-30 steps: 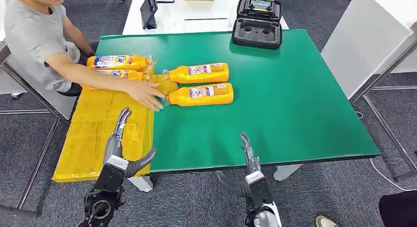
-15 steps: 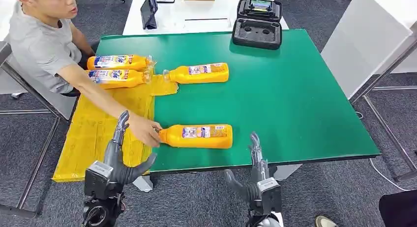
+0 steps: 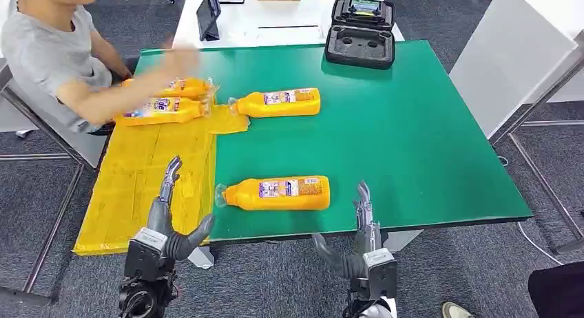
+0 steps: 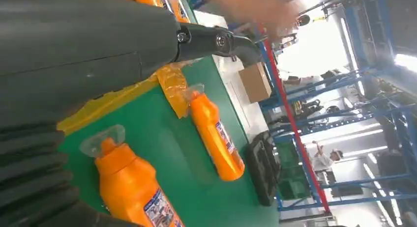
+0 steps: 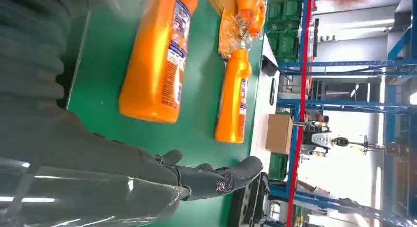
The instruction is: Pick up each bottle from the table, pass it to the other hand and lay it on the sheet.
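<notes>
We hold our left hand [image 3: 167, 218] and our right hand [image 3: 358, 239] at the near edge of the green worktop [image 3: 413, 139], both with fingers spread apart and nothing in them. We count four orange bottles. The near bottle [image 3: 275, 193] lies on its side on the green, close to the near edge, between our two hands. The far bottle [image 3: 279, 102] lies on the green too, its cap end touching the yellow sheet [image 3: 138, 187]. Two sheet bottles [image 3: 165, 108] lie at the far end of the sheet, partly hidden by a person's blurry arm [image 3: 117, 98]. A big part of the green on the right has room. A black case [image 3: 360, 32] sits at the far edge.
</notes>
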